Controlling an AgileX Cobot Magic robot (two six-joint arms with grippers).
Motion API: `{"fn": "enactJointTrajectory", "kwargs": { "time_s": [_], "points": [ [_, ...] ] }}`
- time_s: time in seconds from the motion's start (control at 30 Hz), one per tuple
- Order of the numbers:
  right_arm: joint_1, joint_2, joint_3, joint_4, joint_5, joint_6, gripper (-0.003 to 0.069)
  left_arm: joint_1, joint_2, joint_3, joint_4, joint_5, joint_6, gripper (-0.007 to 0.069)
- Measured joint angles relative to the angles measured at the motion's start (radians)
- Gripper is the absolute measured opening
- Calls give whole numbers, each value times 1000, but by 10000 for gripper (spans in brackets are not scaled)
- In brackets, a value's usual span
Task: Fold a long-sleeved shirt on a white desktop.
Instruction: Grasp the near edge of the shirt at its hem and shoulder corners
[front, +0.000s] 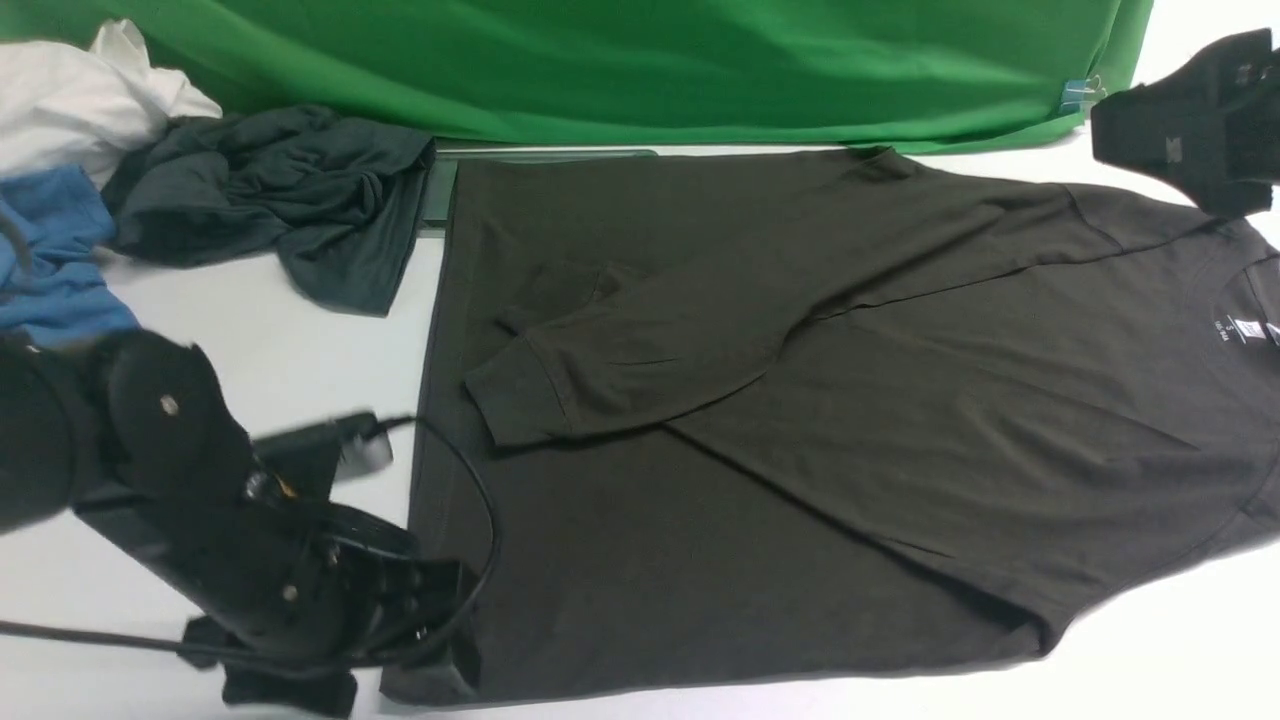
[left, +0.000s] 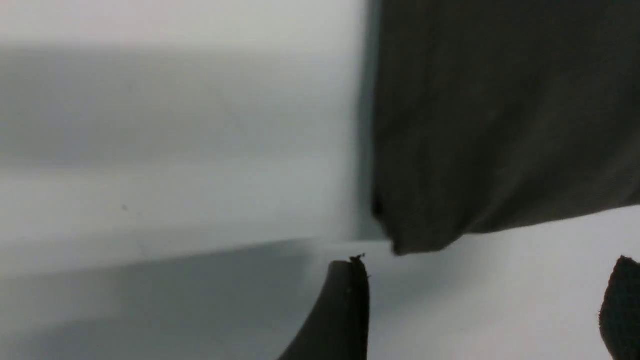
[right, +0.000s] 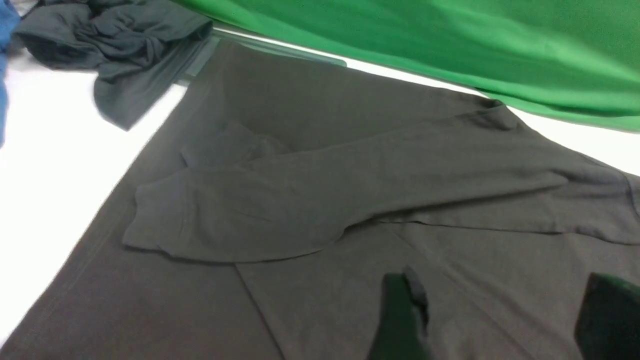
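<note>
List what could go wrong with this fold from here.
1. The cable by the left gripper loops over the hem of the long-sleeved shirt and may snag it during a lift.
2. The folded-in sleeve lies loose on top and may slide off.
3. The left gripper, open beside the hem corner, may pinch only one layer.

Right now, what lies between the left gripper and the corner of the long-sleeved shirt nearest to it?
Nothing but a bare strip of the white desktop; the left wrist view shows it between the left gripper and the long-sleeved shirt corner.
</note>
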Motion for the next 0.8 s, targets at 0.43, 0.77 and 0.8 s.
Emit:
{"fn": "enactJointTrajectory", "kwargs": {
  "time_s": [0.43,0.77,0.8],
  "points": [
    [0,0,0,0,1,-9,474,3,134,-23,-13,-39,22,437],
    [0,24,0,-13,102,-22,474,4,144,-24,6,-70,74,59],
    [0,27,0,-13,116,-22,474,4,139,-23,10,-70,79,44]
  ]
}}
